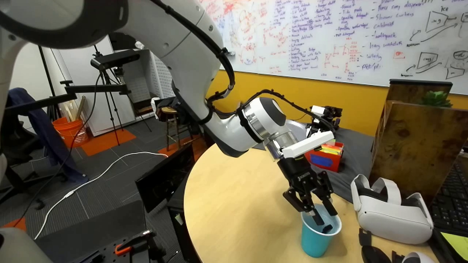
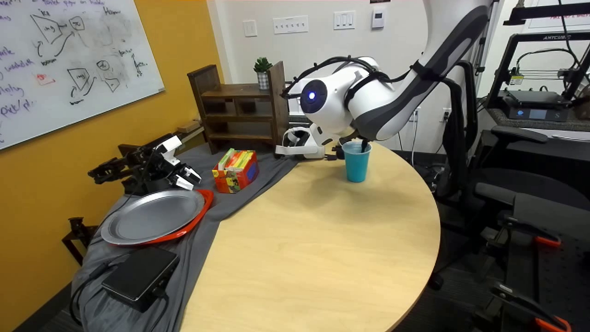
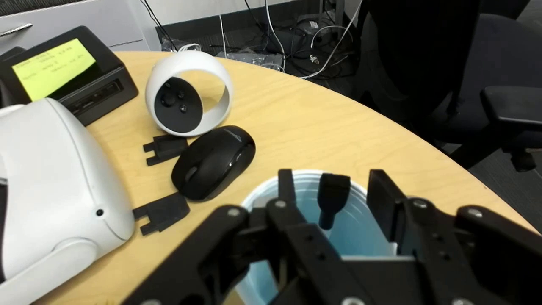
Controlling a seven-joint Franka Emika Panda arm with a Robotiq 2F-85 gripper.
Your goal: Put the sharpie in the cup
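The light blue cup [image 1: 315, 243] stands upright on the round wooden table. It also shows in an exterior view [image 2: 356, 167] and in the wrist view [image 3: 360, 241]. The black sharpie [image 3: 333, 197] is inside the cup, with its thick end up near the far rim. Its dark end also shows inside the cup in an exterior view [image 1: 327, 229]. My gripper [image 1: 326, 217] points down into the cup's mouth. In the wrist view its fingers [image 3: 332, 174] are open, one on each side of the sharpie, with gaps to both. The sharpie's lower end is hidden.
Beside the cup lie a white VR headset [image 1: 393, 217], a black mouse [image 3: 214, 163], a white ring controller [image 3: 220, 106] and small black parts [image 3: 163, 212]. A wooden shelf [image 1: 420, 146] and a red box [image 2: 235, 171] stand farther back. The table edge curves close by.
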